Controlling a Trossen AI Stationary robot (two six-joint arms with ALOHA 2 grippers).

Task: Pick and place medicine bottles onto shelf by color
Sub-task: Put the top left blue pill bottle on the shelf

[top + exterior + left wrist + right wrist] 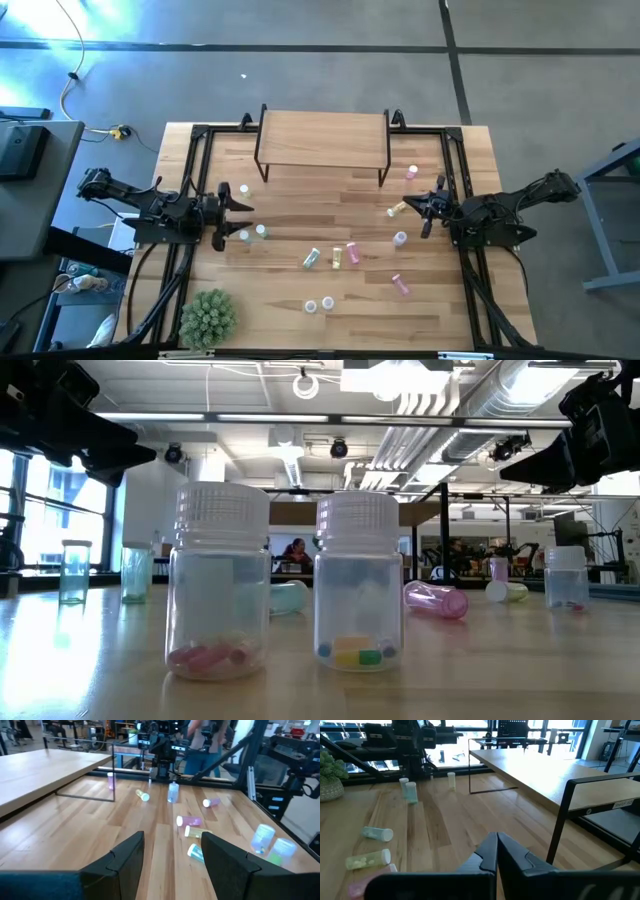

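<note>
- The medicine bottles (345,255) lie scattered mid-frame on the bench (300,310) in the high view, some upright, some tipped.
- They look light, smooth, clear plastic with ribbed caps; likely slippery and prone to roll, so grip across the body.
- The wooden shelf (323,138), at the upper centre, carries none.
- The left hand (172,852) gapes empty; the right hand (496,851) is pinched closed, empty.

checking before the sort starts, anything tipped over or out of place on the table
Several medicine bottles lie tipped on their sides mid-table: a green one, a yellow one, pink ones, and one by the right gripper. The shelf holds none yet.
</note>
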